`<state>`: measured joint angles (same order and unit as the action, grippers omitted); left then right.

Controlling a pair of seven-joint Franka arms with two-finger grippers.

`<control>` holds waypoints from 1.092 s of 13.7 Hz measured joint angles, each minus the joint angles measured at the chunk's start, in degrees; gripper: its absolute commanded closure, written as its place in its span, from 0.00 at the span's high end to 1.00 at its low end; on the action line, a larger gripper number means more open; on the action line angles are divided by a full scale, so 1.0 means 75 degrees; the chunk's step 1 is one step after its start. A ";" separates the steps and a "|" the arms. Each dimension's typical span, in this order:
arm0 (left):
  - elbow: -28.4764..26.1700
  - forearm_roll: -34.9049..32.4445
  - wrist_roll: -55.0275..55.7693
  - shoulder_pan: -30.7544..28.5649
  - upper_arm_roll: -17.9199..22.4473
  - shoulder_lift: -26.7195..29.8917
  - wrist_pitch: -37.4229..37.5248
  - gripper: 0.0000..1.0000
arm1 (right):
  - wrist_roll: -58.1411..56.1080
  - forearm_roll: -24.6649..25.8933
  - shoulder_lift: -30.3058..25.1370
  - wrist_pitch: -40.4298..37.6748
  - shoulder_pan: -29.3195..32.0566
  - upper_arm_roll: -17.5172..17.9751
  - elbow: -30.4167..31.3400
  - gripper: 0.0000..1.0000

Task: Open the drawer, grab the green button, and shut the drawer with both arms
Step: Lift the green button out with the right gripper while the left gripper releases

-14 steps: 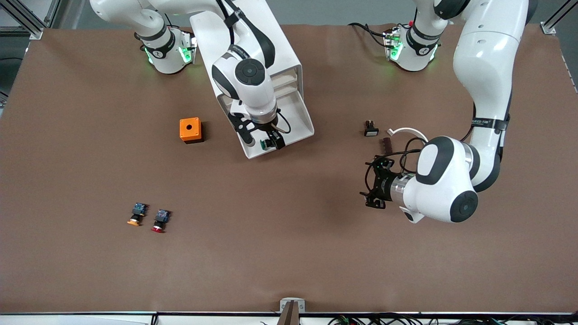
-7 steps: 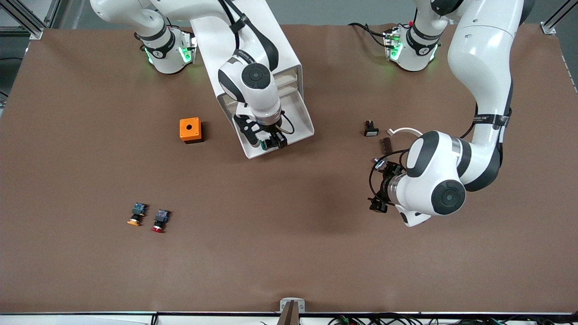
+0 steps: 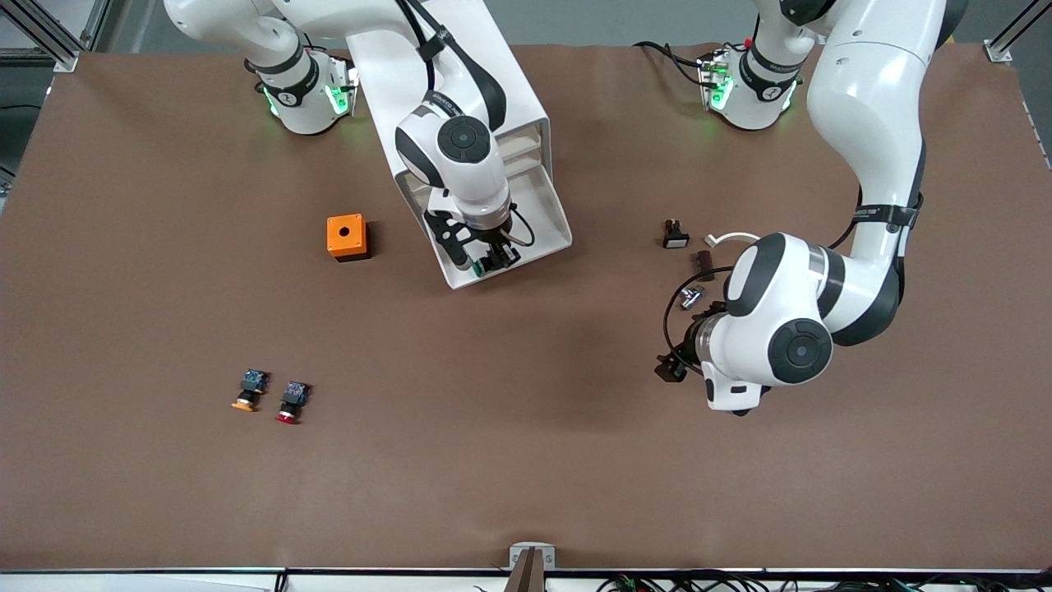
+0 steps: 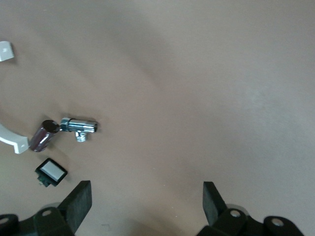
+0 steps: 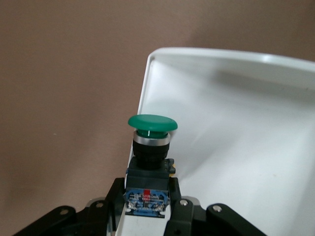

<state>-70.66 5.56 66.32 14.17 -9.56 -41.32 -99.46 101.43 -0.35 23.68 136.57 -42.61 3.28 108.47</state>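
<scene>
The white cabinet (image 3: 460,74) lies at the robots' side of the table with its drawer (image 3: 538,215) pulled out toward the front camera. My right gripper (image 3: 486,261) is over the drawer's front corner, shut on the green-capped button (image 3: 478,265). In the right wrist view the button (image 5: 152,124) stands cap-up between the fingers of the right gripper (image 5: 147,196), above the drawer's rim (image 5: 147,73). My left gripper (image 3: 670,366) is over bare table toward the left arm's end. In the left wrist view the left gripper (image 4: 146,204) is open and empty.
An orange box (image 3: 346,237) sits beside the cabinet. An orange-capped button (image 3: 246,390) and a red-capped button (image 3: 291,401) lie nearer the front camera. A black switch (image 3: 675,236), white clip (image 3: 735,239) and metal fitting (image 4: 78,126) lie near the left arm.
The left arm has swung its wrist round and its gripper now points down at the table. The right gripper, now holding the button, has shifted slightly over the drawer's front corner.
</scene>
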 measured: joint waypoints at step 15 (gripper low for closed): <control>-0.0521 -0.0020 -0.1803 0.1197 -0.0097 -0.0085 -0.0994 1.00 | -1.0141 -0.0048 -0.0378 -0.1888 0.3667 -0.0135 -0.1099 0.02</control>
<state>-74.57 5.41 52.80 23.15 -10.29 -41.96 -106.91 25.37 -0.71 20.85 122.41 -15.11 2.26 100.23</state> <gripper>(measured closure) 0.000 0.595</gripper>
